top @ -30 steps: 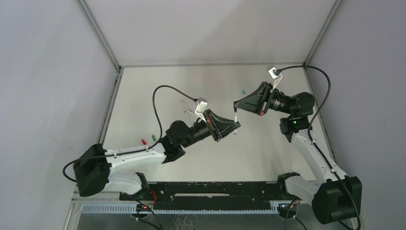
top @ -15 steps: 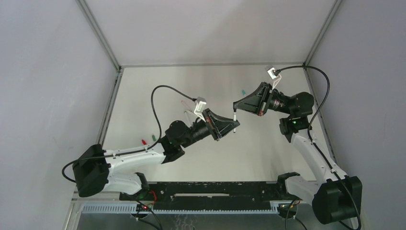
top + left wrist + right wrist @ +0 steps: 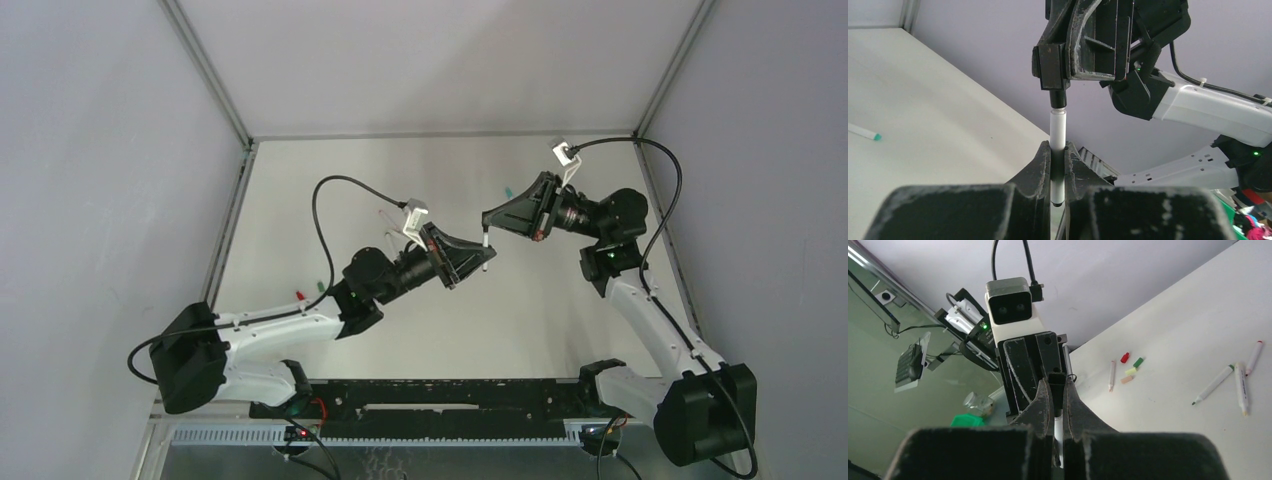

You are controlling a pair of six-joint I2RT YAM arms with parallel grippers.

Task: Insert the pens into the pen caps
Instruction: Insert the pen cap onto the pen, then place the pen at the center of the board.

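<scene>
My left gripper [image 3: 1058, 148] is shut on a white pen [image 3: 1058, 131] that stands upright between its fingers, the black butt end showing below. Directly above it, the right gripper [image 3: 1058, 86] pinches a short black pen cap [image 3: 1058, 98], and the pen's top end meets the cap's mouth. From the right wrist, that cap [image 3: 1056, 384] sits between the right gripper [image 3: 1057, 386] fingers with the white pen [image 3: 1058, 427] behind it. Seen from above, the two grippers meet tip to tip over mid-table, left gripper [image 3: 482, 262] and right gripper [image 3: 486, 226].
Loose pens [image 3: 1214, 384] lie on the white table, one near a cluster of red [image 3: 1125, 357], green [image 3: 1138, 362], yellow-green [image 3: 1131, 371] and peach [image 3: 1127, 379] caps. A teal-tipped pen [image 3: 864, 132] lies at the back, right of centre. Grey walls enclose the table.
Both grippers have drifted slightly left and back together, and their tips have drawn closer. Both grips are unchanged.
</scene>
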